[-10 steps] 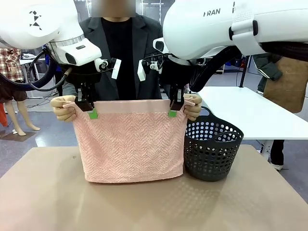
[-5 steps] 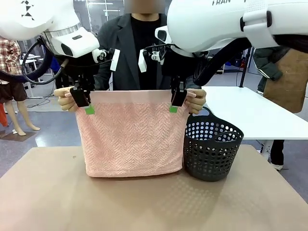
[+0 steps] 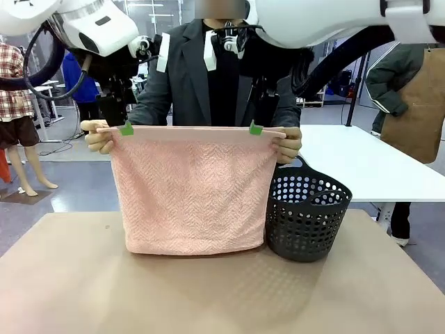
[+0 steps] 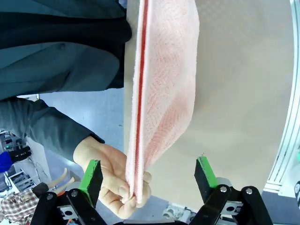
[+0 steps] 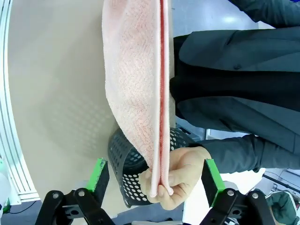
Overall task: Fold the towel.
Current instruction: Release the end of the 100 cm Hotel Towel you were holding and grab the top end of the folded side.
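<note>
Your left gripper (image 4: 147, 173) and right gripper (image 5: 157, 176) both stand with fingers wide apart. They straddle the top edge of the towel (image 3: 189, 195) without clamping it. The person's hands (image 3: 288, 145) pinch its two upper corners. The towel hangs doubled, with its lower edge on the table (image 3: 222, 299), just beside the basket (image 3: 306, 216).

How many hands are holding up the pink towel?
2. One hand pinches the towel's top corner away from the basket; the other hand pinches the corner above the basket.
</note>
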### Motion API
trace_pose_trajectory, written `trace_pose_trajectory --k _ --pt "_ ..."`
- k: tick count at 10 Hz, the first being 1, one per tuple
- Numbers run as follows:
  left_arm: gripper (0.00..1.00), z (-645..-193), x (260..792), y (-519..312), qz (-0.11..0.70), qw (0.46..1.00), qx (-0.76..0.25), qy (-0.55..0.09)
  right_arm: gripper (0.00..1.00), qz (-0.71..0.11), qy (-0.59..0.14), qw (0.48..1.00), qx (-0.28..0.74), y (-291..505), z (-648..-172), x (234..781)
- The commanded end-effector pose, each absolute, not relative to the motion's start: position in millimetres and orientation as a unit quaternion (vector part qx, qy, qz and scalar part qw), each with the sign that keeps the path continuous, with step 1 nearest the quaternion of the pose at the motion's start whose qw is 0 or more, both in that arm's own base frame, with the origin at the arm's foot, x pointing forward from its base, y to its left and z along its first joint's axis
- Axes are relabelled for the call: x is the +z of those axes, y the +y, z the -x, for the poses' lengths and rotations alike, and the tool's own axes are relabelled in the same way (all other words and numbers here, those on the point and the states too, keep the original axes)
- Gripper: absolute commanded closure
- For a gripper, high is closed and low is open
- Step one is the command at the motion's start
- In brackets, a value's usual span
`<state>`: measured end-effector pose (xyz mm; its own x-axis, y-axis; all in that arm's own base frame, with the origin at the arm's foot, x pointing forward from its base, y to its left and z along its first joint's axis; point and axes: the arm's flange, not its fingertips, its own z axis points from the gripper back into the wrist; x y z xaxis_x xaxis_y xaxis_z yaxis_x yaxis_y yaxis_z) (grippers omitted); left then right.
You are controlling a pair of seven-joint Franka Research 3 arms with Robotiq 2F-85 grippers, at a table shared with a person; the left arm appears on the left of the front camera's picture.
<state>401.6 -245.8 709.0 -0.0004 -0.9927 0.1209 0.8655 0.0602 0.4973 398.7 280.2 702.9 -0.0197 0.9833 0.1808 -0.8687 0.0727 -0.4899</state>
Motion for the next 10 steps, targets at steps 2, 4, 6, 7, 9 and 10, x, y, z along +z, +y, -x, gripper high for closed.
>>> trace_pose_trajectory --k 2,4,6,7,9,10 --pt "0.00 -418 713 -246 -0.142 0.675 -0.689 -0.224 0.00 0.120 -0.241 0.698 0.663 278 -413 705" --pt "0.00 -431 711 -247 -0.118 0.668 -0.703 -0.215 0.00 0.118 -0.234 0.700 0.665 279 -423 705" --pt "0.00 -445 697 -250 -0.105 0.671 -0.706 -0.199 0.00 0.099 -0.222 0.705 0.666 280 -441 691" --pt "0.00 -450 686 -250 -0.100 0.678 -0.704 -0.185 0.00 0.095 -0.209 0.708 0.668 285 -447 680" --pt "0.00 -455 672 -249 -0.082 0.687 -0.701 -0.174 0.00 0.084 -0.185 0.718 0.666 293 -459 659" --pt "0.00 -461 660 -247 -0.068 0.689 -0.702 -0.168 0.00 0.074 -0.178 0.722 0.665 296 -463 648"
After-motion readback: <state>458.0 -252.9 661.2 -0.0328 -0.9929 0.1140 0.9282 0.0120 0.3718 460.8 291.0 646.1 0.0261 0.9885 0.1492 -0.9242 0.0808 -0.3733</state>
